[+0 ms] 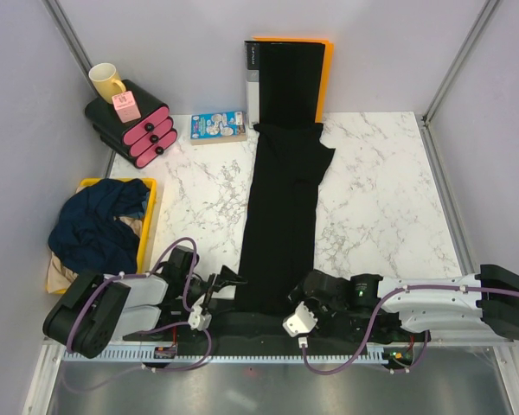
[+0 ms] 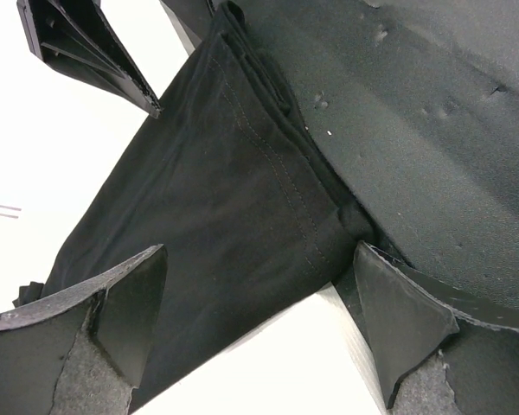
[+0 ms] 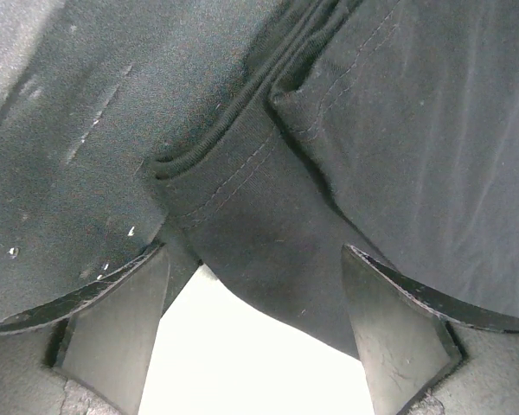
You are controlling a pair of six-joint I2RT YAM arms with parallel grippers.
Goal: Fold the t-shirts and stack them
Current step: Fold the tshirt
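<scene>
While both of my arms lie low at the near edge of the counter (image 1: 381, 190), the black t-shirt (image 1: 281, 216) stretches as one long, narrow strip from between my hands to the far edge. There its far end meets the black binder (image 1: 285, 78) with the orange back.

My left hand (image 1: 223, 281) sits at the strip's near left corner, spread wide. In the left wrist view a stitched hem of the shirt lies between the fingers (image 2: 130, 294), unpinched. My right hand (image 1: 304, 294) sits at the near right corner, likewise spread wide. A folded hem edge lies in the gap between its fingers (image 3: 398, 320). Neither hand grips anything.

The dark navy t-shirt (image 1: 99, 225) lies crumpled in the yellow bin (image 1: 150, 216) at the left, over a tan t-shirt (image 1: 59, 275). At far left, a yellow mug (image 1: 106, 82) stands on a pink-fronted drawer set (image 1: 143, 130), and a small blue box (image 1: 218, 126) lies just beside it.
</scene>
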